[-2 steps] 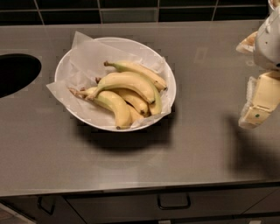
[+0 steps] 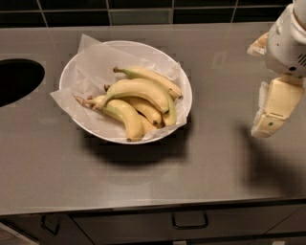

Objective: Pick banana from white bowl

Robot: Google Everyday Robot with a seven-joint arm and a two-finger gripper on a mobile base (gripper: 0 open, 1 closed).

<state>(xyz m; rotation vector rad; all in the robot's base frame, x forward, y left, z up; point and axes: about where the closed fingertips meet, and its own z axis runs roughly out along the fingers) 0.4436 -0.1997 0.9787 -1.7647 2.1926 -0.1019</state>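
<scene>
The white bowl stands on the grey counter left of centre, lined with crinkled white paper. It holds several bananas. The banana, the long thick arched one, lies on top across the middle, with its stem pointing left. A slimmer banana lies behind it and shorter ones lie in front. My gripper hangs at the right edge of the camera view, well to the right of the bowl and above the counter. It is open and empty, with its cream fingers spread apart.
A dark round sink opening is cut into the counter at the far left. Dark tiles run along the back wall. The counter's front edge has drawers with handles below it.
My gripper has shifted slightly to the left, toward the bowl. The bowl and bananas have not moved.
</scene>
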